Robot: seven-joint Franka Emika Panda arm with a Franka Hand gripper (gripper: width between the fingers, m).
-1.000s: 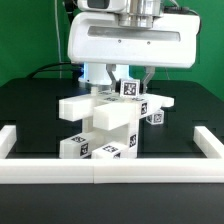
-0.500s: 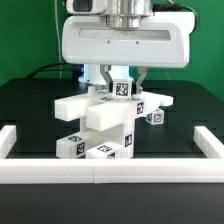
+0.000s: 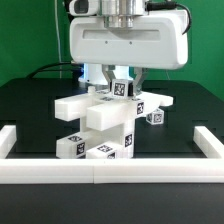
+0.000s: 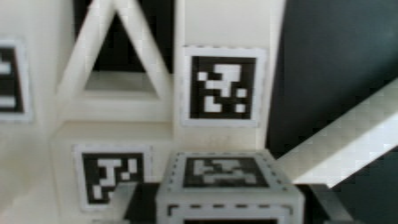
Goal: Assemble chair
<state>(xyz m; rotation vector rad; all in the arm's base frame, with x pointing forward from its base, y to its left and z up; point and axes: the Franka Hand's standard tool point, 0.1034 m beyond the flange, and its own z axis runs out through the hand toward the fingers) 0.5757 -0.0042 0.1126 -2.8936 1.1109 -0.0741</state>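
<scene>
1. One matte white blocky plastic chair assembly [image 3: 100, 125], carrying black-and-white square tags, stands directly below the two-finger pincer [image 3: 122, 92] on the black tabletop [image 3: 30, 110].
2. Pincer state: jaws closed on a small white tagged block [image 3: 123, 87] at the top of the assembly, one finger on each side.
3. Wrist view: this block [image 4: 221, 172] sits between the fingers, with a tagged white panel [image 4: 222, 85] beyond it.
4. Whether the block is seated in the assembly cannot be told.
5. Small white tagged cube [image 3: 154, 117] lies lower than the pincer, toward the exterior view's right, close beside the assembly.
6. Long white border rail [image 3: 110, 170] runs along the table front, well below the pincer.
</scene>
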